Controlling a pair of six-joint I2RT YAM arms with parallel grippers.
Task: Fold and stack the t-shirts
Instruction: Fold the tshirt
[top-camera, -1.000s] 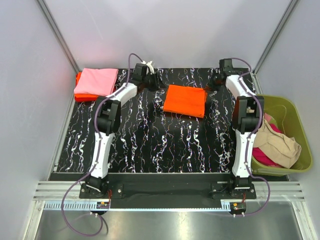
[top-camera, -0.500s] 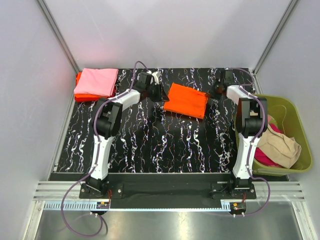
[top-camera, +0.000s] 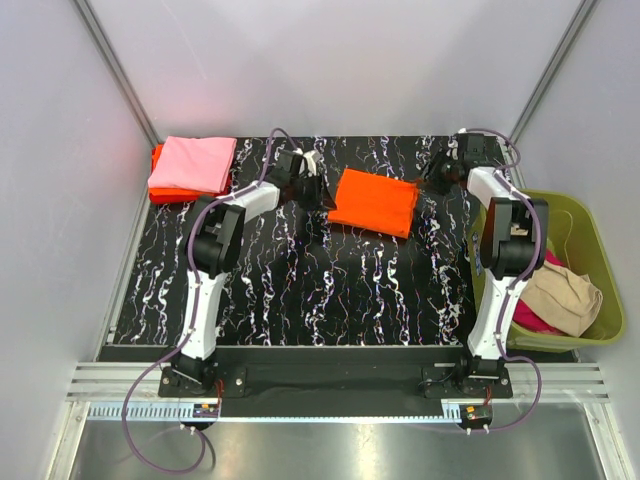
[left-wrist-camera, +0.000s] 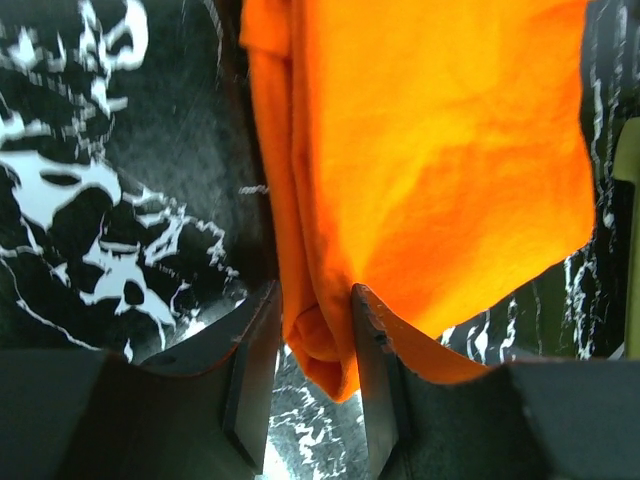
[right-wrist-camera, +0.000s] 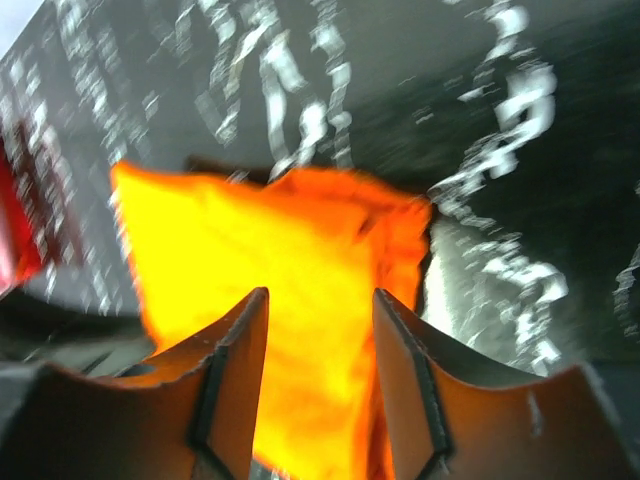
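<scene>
orange shirt (top-camera: 372, 201) lay folded into a neat rectangle on the black marbled table (top-camera: 300, 290), and both arms reached to opposite ends of it. left claw (left-wrist-camera: 312, 310) was at the shirt's left edge, open around a thick fold of the layered hem; the cloth filled the gap between its fingers. a pinch there would probably keep the layers together, so the bundle could be dragged or lifted without coming undone. right claw (right-wrist-camera: 320, 300) hovered at the shirt's far right corner with its jaws standing apart and nothing between them but a view of the cloth beyond, so on that side the shirt rested under its own weight.

well to the left of the orange shirt sat the stack, a folded pink shirt (top-camera: 192, 163) on top of a red-orange one (top-camera: 157, 160), square to the corner and likely the place this fold was meant for. to the right of the orange shirt stood a green basket (top-camera: 590, 215) holding a crumpled beige shirt (top-camera: 565, 290) over a magenta one (top-camera: 525, 310), both not yet folded. judged from this, the fold looked unfinished and the carry to the stack was still to come.
</scene>
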